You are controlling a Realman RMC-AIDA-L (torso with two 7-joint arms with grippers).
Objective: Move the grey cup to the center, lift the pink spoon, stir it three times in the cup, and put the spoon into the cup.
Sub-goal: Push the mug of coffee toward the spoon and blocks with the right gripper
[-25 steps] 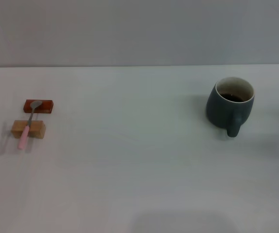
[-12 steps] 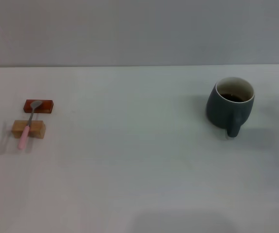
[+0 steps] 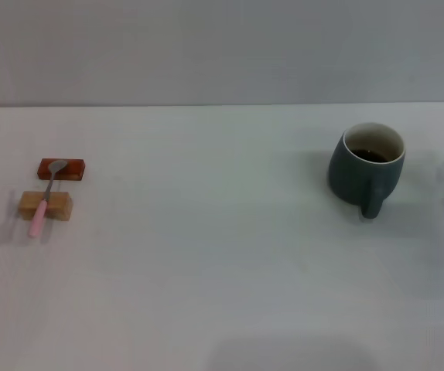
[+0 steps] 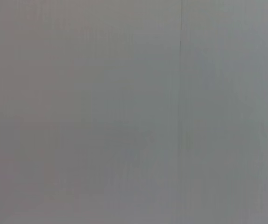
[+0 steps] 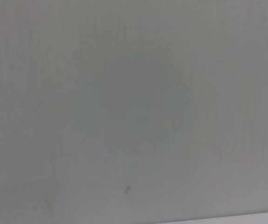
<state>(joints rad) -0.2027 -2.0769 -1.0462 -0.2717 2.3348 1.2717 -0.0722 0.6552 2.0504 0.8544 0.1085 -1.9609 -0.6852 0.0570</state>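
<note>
One grey cup (image 3: 365, 170), seemingly dark liquid inside

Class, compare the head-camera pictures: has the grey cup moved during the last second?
No. The grey cup stands in the same spot on the table, handle toward the camera.

One grey cup (image 3: 365, 172) stands on the worktop (image 3: 222, 270). One pink spoon (image 3: 44, 198) lies there too. Two small blocks sit under it: one reddish-brown block (image 3: 61, 168) and one tan wooden block (image 3: 45, 205). Four things in all.
</note>
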